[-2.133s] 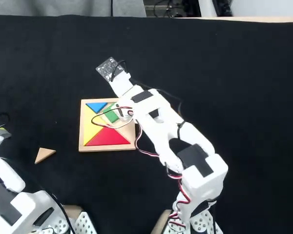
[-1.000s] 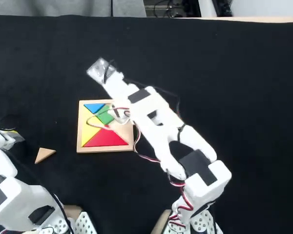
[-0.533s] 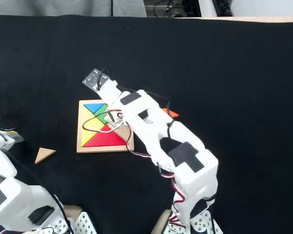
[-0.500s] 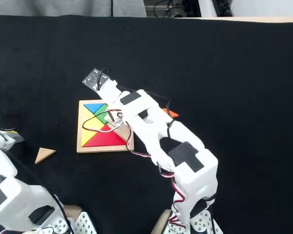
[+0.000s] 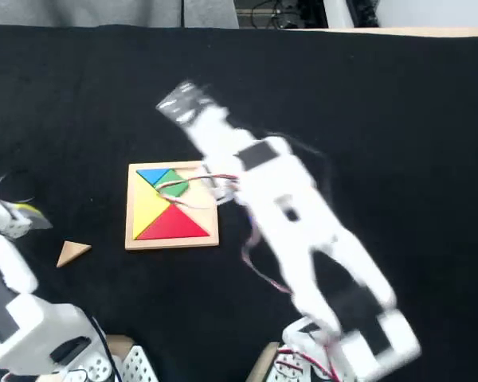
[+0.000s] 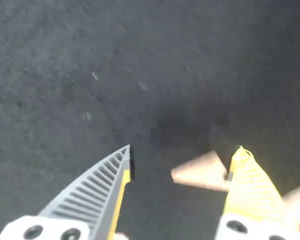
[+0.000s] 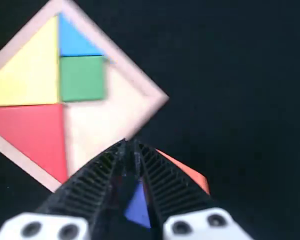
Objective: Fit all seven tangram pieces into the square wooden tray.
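Black cloth (image 5: 382,119) underneath; cables (image 5: 280,11), perhaps grey curtain (image 5: 103,11), behind.

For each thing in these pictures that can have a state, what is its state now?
wooden tray: partly filled, some floor bare.
yellow triangle: seated in tray.
red triangle: seated in tray.
blue triangle: seated in tray.
green square: seated in tray.
tan triangle: loose, outside tray.
orange piece: outside tray, partly hidden.
left end effector: open, empty.
right end effector: shut, empty.
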You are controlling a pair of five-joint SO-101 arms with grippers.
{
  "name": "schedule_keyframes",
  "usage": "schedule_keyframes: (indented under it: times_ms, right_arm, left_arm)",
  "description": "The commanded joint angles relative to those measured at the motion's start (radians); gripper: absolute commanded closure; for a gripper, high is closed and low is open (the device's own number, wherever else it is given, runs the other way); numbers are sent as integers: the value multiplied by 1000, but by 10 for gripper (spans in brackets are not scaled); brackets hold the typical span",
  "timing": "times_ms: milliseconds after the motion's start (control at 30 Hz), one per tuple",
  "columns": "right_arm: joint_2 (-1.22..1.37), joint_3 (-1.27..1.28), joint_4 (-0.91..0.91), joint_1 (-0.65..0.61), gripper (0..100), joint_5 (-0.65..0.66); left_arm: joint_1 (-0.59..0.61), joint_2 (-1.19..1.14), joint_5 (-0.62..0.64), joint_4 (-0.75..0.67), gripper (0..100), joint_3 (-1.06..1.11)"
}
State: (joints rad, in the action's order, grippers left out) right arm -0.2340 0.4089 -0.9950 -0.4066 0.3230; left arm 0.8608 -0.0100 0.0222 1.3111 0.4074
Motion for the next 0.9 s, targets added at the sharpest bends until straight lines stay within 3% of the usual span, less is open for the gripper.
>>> schedule_keyframes:
  times_ms: [0, 167, 300, 533, 667, 767, 867]
  right_arm:
    - [-354, 96, -44, 126, 987, 6]
    - [-601, 283, -115, 272, 987, 89]
    - [-616, 384, -129, 330, 987, 160]
    - [-515, 449, -103, 250, 987, 160]
    - [-344, 429, -71, 170, 984, 158]
    - [-177, 383, -9, 135, 967, 101]
    - [-47, 357, 43, 107, 868, 81]
  left_arm:
    - [-143, 164, -5, 152, 690, -42]
    - [-380, 318, 28, 157, 690, 77]
    - [-453, 399, 74, 25, 690, 209]
    - [-394, 520, 64, -344, 690, 504]
    - [-303, 598, 198, -537, 690, 631]
    - [-291, 631, 245, -598, 690, 677]
    - [-295, 646, 252, -598, 690, 694]
